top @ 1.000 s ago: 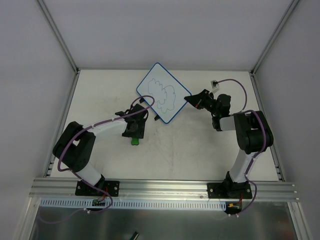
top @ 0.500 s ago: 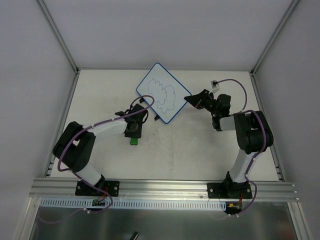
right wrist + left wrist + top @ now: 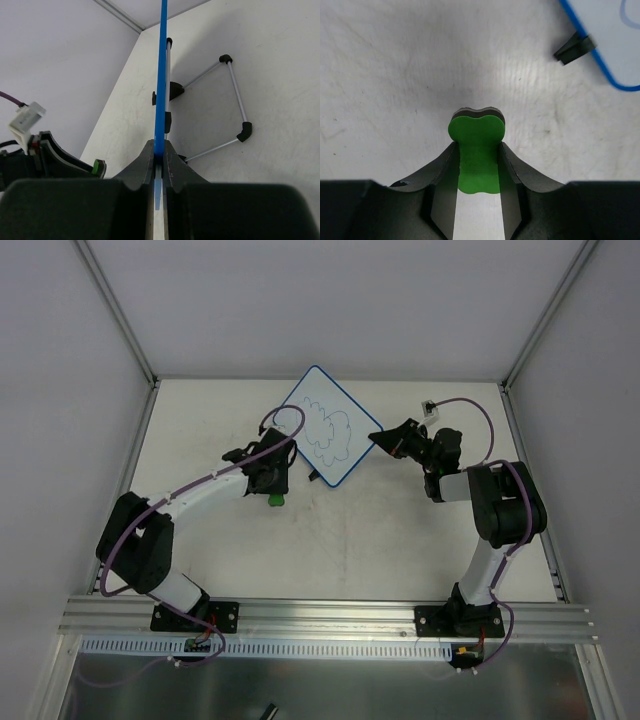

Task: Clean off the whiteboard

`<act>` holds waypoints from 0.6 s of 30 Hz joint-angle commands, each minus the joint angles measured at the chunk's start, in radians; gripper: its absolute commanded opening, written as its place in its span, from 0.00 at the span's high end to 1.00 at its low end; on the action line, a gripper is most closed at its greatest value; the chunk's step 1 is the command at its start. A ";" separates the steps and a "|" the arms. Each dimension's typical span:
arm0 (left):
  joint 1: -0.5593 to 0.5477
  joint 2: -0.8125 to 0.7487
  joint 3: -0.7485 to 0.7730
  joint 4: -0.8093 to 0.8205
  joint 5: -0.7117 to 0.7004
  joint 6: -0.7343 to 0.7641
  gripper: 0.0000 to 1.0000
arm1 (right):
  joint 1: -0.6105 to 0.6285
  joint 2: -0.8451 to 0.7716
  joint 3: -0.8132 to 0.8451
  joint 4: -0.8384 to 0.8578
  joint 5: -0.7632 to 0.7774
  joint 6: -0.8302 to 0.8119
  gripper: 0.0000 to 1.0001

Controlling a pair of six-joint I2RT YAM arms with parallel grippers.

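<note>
Our left claw [image 3: 477,150] is clamped on the green eraser [image 3: 477,127]; our right claw [image 3: 159,152] pinches the whiteboard [image 3: 311,398], upper centre. We advise pressing the eraser flat across the drawing [image 3: 332,432].

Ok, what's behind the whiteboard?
A wire prop stand with black corner joints, resting on the table. The right gripper pinches the whiteboard by its edge; from above the board covers the stand.

The whiteboard [image 3: 617,45] is cut off by the left wrist view's top-right corner, and the right wrist view sees it edge-on, its face hidden. From above, the left gripper [image 3: 274,492] covers most of the eraser [image 3: 275,502].
</note>
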 commanded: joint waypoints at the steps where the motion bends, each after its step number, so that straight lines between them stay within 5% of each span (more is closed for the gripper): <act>1: -0.006 -0.046 0.102 0.004 -0.066 -0.040 1.00 | -0.011 0.000 0.017 0.065 -0.012 -0.044 1.00; 7: 0.015 0.049 0.300 0.004 -0.173 -0.061 1.00 | -0.013 -0.006 0.014 0.065 -0.012 -0.045 1.00; 18: 0.130 0.395 0.798 0.014 -0.049 0.024 1.00 | -0.010 -0.019 0.014 0.058 -0.015 -0.056 1.00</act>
